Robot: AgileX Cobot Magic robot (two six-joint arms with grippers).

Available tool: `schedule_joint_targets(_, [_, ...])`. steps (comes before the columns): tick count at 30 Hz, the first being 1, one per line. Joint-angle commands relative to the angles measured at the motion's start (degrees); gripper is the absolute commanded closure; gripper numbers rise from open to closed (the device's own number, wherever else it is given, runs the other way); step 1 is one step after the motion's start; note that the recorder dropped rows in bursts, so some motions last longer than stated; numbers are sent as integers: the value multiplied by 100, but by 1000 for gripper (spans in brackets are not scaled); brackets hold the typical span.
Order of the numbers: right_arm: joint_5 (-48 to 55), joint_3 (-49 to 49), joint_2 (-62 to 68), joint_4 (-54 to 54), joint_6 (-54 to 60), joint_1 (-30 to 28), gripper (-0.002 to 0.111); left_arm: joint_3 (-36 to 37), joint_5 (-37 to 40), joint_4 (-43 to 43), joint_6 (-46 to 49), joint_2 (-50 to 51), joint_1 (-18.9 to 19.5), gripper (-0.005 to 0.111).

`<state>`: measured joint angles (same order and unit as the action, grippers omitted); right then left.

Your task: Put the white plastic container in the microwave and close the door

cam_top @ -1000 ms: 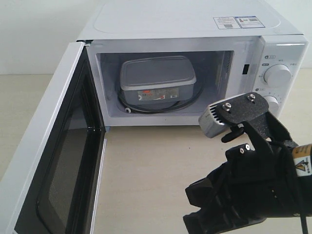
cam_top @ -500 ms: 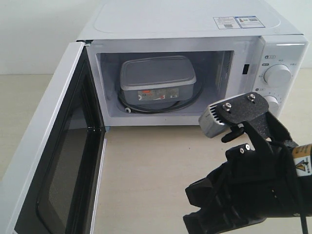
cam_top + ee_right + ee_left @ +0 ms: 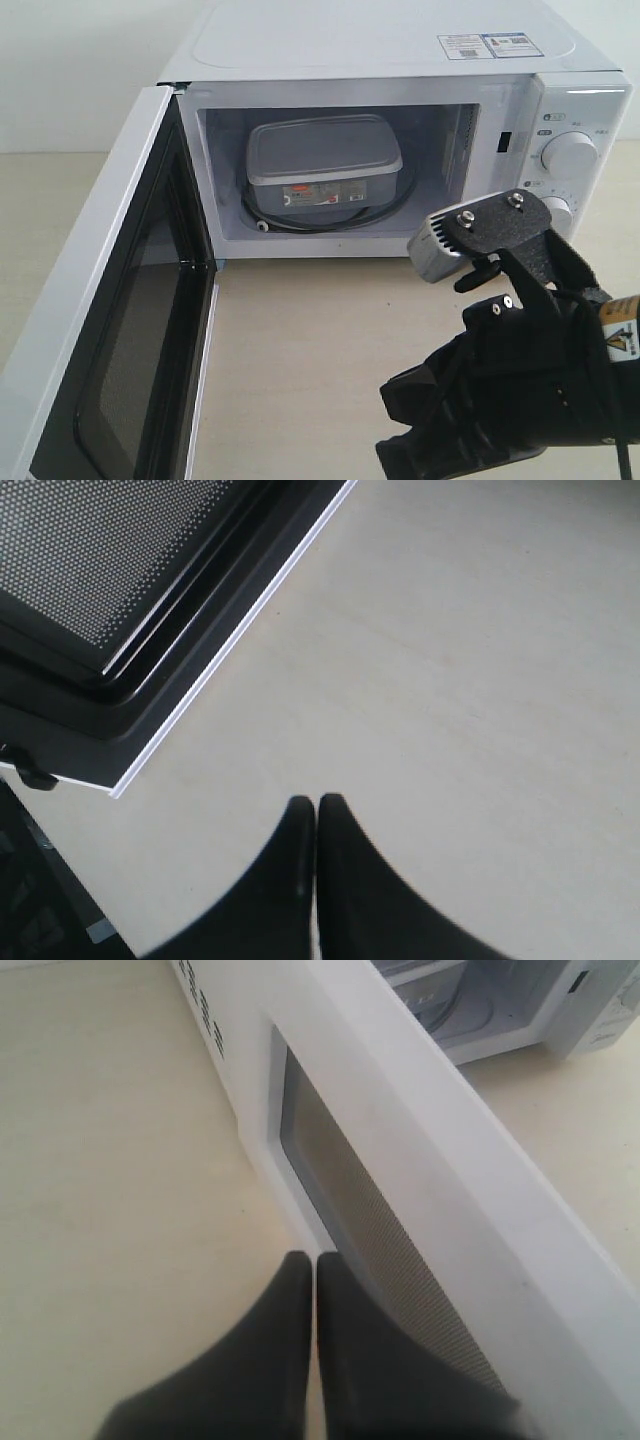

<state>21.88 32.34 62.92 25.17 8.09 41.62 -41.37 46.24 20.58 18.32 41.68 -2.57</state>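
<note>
The white plastic container [image 3: 322,160] sits inside the microwave [image 3: 400,50] on the glass turntable, lid on and red-marked label facing out. The door [image 3: 95,300] stands swung wide open to the left, its black inner frame facing the cavity. In the left wrist view my left gripper [image 3: 315,1260] is shut and empty, its tips close to the door's outer face [image 3: 420,1150] by the window's lower corner. Hovering over bare table in front of the microwave, my right gripper [image 3: 316,802] is also shut and empty; its arm [image 3: 510,390] fills the lower right of the exterior view.
Two round dials [image 3: 570,155] sit on the microwave's right panel, just behind the right arm's wrist camera [image 3: 440,245]. The door's inner frame [image 3: 120,610] lies close to the right gripper. Beige tabletop [image 3: 300,340] stretches in front of the cavity.
</note>
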Motion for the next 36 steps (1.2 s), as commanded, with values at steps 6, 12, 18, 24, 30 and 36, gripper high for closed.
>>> schedule_joint_targets(6, [-70,35,-49,-4,-7,4,108,-54,11,-24,16,4,7,103])
schedule_joint_targets(12, [-70,35,-49,-4,-7,4,108,-54,11,-24,16,4,7,103])
schedule_joint_targets(18, [-70,35,-49,-4,-7,4,108,-54,11,-24,16,4,7,103])
schedule_joint_targets(24, [-70,35,-49,-4,-7,4,108,-54,11,-24,16,4,7,103])
schedule_joint_targets(30, [-70,35,-328,9,-7,4,108,-54,11,-24,16,4,7,103])
schedule_joint_targets(36, [-248,35,-1419,68,348,-573,108,-54,11,-24,16,4,7,103])
